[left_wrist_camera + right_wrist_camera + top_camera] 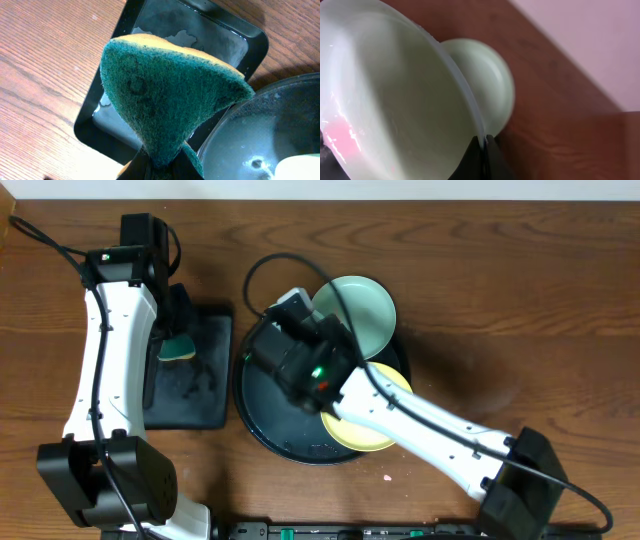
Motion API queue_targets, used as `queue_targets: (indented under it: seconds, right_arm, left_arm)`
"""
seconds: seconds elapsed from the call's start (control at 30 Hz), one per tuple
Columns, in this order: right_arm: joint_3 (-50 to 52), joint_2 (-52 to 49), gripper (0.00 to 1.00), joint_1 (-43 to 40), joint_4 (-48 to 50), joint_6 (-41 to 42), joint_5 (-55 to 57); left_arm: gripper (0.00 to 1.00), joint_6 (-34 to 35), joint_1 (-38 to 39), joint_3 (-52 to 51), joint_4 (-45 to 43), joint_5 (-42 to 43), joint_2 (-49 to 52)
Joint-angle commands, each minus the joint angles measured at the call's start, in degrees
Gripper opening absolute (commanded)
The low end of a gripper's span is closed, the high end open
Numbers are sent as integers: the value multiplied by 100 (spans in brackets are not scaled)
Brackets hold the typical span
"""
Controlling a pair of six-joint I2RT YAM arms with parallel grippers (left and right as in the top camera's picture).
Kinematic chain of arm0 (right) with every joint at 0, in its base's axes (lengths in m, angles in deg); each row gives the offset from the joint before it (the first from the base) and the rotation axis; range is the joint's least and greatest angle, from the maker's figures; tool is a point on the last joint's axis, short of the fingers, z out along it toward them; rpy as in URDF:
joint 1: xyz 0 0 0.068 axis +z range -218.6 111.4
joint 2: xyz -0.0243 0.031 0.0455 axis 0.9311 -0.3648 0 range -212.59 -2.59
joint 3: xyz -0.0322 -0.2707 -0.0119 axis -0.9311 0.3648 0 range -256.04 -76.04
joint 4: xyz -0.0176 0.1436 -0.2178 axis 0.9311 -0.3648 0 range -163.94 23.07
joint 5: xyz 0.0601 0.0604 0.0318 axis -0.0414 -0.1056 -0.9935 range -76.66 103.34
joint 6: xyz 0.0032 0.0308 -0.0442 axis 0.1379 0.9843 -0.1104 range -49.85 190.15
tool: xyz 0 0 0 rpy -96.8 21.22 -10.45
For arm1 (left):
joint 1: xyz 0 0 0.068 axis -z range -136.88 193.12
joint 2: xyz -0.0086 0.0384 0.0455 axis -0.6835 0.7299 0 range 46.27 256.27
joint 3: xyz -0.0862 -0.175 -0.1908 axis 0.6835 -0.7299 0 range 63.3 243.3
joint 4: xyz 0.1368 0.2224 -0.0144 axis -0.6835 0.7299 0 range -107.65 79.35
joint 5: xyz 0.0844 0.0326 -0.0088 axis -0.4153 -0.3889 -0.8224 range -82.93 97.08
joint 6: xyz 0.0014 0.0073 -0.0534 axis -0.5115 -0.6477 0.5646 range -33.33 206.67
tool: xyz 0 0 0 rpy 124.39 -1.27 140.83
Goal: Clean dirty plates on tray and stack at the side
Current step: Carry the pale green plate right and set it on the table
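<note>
plates: one mint plate (395, 95) is pinched at its rim by the closed right gripper (482, 144), over the round tray (262, 420). left gripper (160, 166) clamps the sponge (170, 95). step judged: carrying the plate. next, release plate at the side.

Even soft light, faint shadows, close plate (385, 90) blurred with pink glare, sponge (170, 100) sharp

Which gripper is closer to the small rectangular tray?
Left. The left gripper hangs over the rectangular tray, shut on the sponge; the right gripper is beside it at the round tray, pinching a mint plate's rim.
</note>
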Motion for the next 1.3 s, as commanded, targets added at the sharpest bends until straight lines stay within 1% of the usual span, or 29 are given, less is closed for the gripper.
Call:
queue_targets:
  seconds: [0.0,0.07,0.1,0.2,0.27,0.43,0.53,0.6,0.63,0.67,0.7,0.73,0.83,0.93,0.97,1.1,1.27]
  right_arm:
    - [-70,74,1,293,61,26,1534]
    - [-70,74,1,407,94,26,1895]
    - [-74,85,1,518,114,26,2273]
    - [-76,151,1,632,140,26,2623]
    - [-74,227,1,662,164,28,2632]
    - [-76,463,1,603,243,28,1930]
    - [-74,492,1,459,219,83,1163]
    - [-76,492,1,297,170,299,588]
    - [-74,518,1,173,138,444,122]
    - [-76,560,1,-24,109,597,-553]
    - [-76,599,1,-149,105,614,-973]
    - [-76,664,1,-382,107,610,-1631]
    - [-76,859,1,-1003,98,562,-2848]
    - [-74,1180,1,-2009,26,542,-4306]
    - [-76,1285,1,-2328,-46,542,-4594]
    - [-76,1648,1,-3523,-446,549,-5128]
    - [-68,1775,1,-5268,-1102,389,-4857]
  left_arm:
    - [8,-48,-2,87,11,-114,-4]
    - [8,-48,-2,87,11,-114,-4]
    - [8,-48,-2,87,11,-114,-4]
    - [8,-48,-2,87,11,-114,-4]
    - [8,-48,-2,83,11,-114,-4]
    - [8,-48,-2,83,11,-114,-4]
    - [8,-48,-2,83,13,-114,-4]
    - [8,-48,-2,83,15,-111,-4]
    - [8,-48,-2,83,15,-111,-4]
    - [8,-48,0,83,17,-109,-7]
    - [8,-48,4,83,17,-109,-4]
    - [8,-48,11,83,17,-107,-4]
    - [8,-48,20,83,20,-107,-4]
    - [8,-48,20,37,20,-107,-4]
    - [8,-48,20,17,20,-107,-4]
    - [8,-48,20,-74,22,-109,-4]
    - [8,-48,20,-101,17,-109,-4]
